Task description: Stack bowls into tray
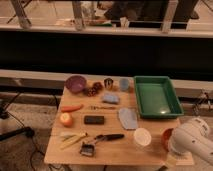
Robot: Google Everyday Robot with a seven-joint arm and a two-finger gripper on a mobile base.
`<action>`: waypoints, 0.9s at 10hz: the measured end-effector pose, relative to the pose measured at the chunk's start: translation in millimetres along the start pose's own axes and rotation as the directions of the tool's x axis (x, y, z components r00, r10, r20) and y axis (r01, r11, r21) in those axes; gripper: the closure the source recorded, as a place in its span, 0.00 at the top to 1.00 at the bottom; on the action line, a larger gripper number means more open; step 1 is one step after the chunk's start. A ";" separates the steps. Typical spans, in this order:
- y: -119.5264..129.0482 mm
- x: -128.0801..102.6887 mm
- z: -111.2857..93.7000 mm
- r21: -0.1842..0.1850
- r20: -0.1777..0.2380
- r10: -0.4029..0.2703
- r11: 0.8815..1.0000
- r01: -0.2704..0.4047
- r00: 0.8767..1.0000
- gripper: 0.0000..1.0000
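On the wooden table (107, 152), the green tray (156, 96) sits empty at the back right. The purple bowl (75, 83) stands at the back left. The small white bowl (142, 137) rests near the front right. Right of it is the orange-red bowl (166, 138), partly hidden behind my white arm. My gripper (175, 147) comes in from the lower right corner, low over the table's front right corner and right against the orange-red bowl. It stands open and nothing shows held in it.
A small blue cup (124, 84) and a grey-blue cloth (127, 118) lie left of the tray. A carrot (71, 107), a round orange fruit (66, 119), a black block (94, 119), a black-handled tool (107, 137) and a brush (88, 148) fill the table's left half.
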 end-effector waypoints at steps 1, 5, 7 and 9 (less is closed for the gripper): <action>-3.9 2.9 3.0 -0.003 0.005 0.011 1.000 -0.011 1.000 0.70; -13.0 7.5 5.6 0.000 0.047 0.029 1.000 -0.029 0.998 0.32; -17.1 7.4 0.4 0.010 0.078 0.029 0.999 -0.030 0.997 0.08; -20.4 2.4 -13.4 0.023 0.112 0.021 0.999 -0.024 0.994 0.00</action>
